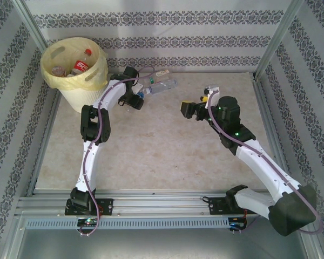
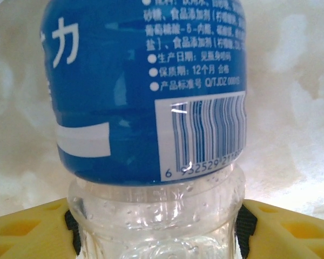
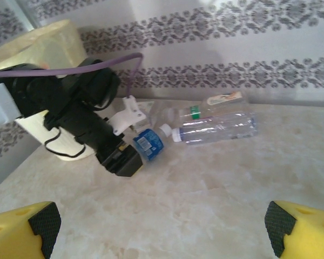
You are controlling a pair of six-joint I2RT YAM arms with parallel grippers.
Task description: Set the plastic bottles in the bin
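Left gripper (image 2: 159, 234) straddles the blue-label bottle (image 2: 143, 91) on the table beside the bin (image 1: 89, 93), pads against its clear sides; whether it grips yet, I cannot tell. Right gripper (image 3: 162, 226) gapes wide, empty; a clear bottle (image 3: 218, 128) lies by the back wall.

Pale beige, marbled worktop (image 1: 162, 145). The bin (image 1: 78, 98) stands on it at the far left corner. Right of the bin, near the far edge, lie a blue-labelled bottle (image 3: 149, 143), a white-capped clear bottle (image 3: 216, 128) and, just behind that, a green-capped bottle (image 3: 205, 110).
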